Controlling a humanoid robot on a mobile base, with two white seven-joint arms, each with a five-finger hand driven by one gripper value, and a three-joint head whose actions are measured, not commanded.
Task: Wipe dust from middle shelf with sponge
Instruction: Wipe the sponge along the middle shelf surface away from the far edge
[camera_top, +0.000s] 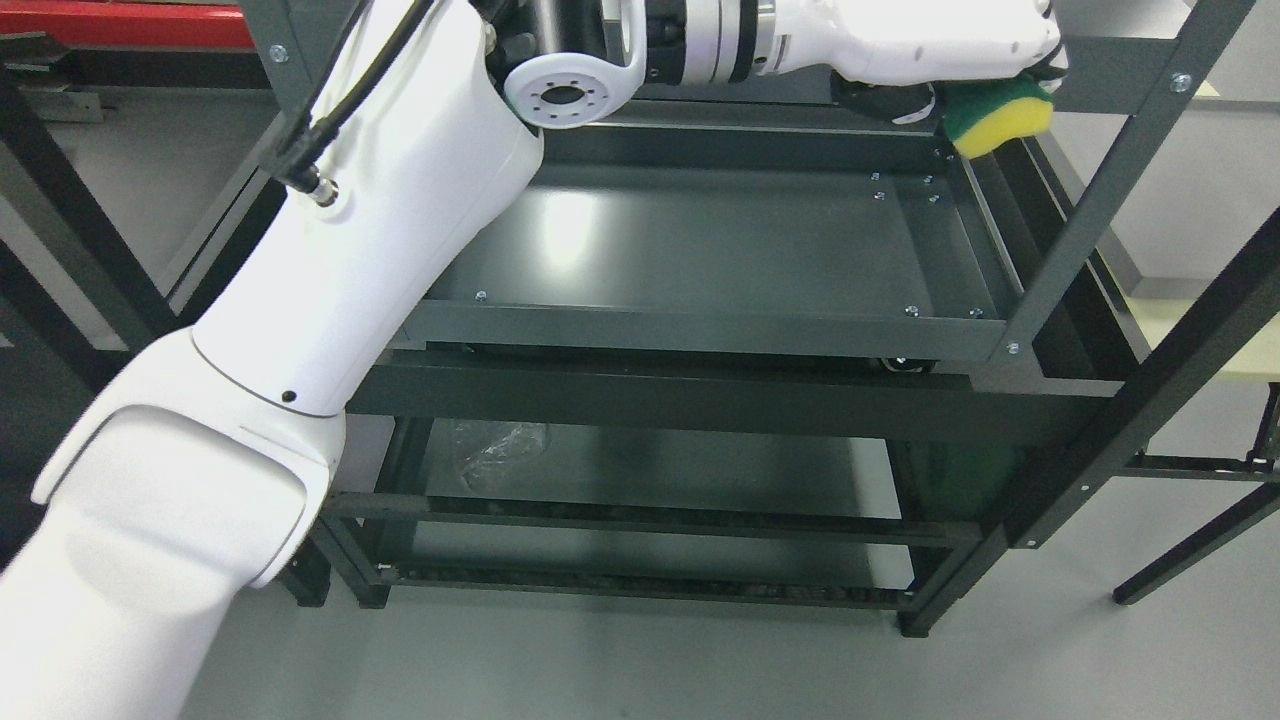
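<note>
My left hand (950, 45): fingers clamped on soft yellow-green sponge (1000, 115), at glossy dark metal shelf's (680, 240) far right corner, beside upright post (1110, 180)

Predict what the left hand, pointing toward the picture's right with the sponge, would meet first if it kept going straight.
Probably the rack's dark upright post just beyond the sponge held in the left hand; depth is unclear, so it might pass behind it.

no readable text, labels, or numbers

Sponge (1000, 115) in left hand (940, 45) — above shelf's (700, 250) far-right corner
</note>
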